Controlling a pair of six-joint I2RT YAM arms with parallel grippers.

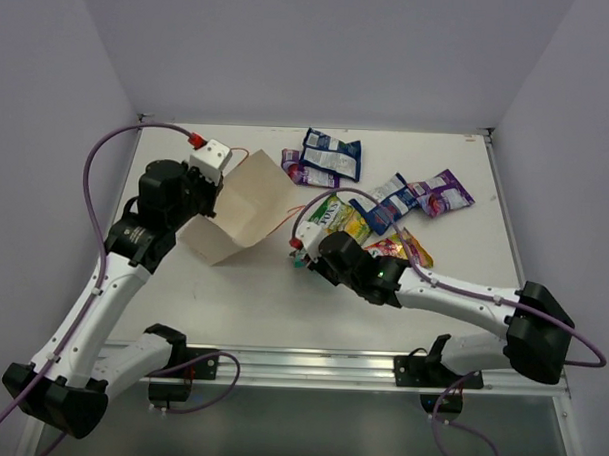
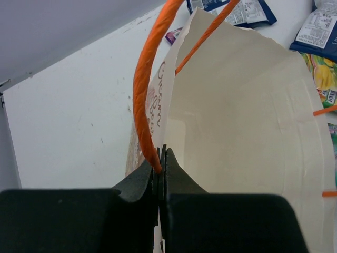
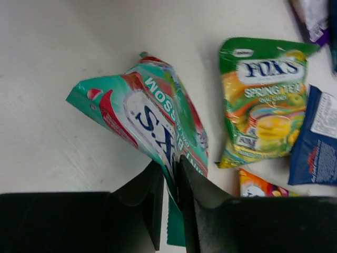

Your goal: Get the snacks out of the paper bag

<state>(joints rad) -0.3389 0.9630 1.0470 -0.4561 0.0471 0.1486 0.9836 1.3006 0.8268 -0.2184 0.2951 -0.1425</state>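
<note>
The paper bag (image 1: 243, 208) is held tilted at the left edge of the worktop (image 1: 242, 306), its orange handle (image 2: 143, 79) pinched in the closed left gripper (image 2: 159, 154). The teal packet (image 3: 150, 116), nipped in the barely parted right gripper (image 3: 171, 171) mid-worktop, should be laid flat beside the green packet (image 3: 262, 100)

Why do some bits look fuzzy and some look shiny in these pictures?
Top view: soft, even light, faint shadows on the table, everything fairly sharp. Left wrist view: the orange handle is close, so it looks fuzzy; the left pincer is a dark shape. Right wrist view: the teal packet in the right pincer is a bit blurred, and the green packet gleams slightly.
</note>
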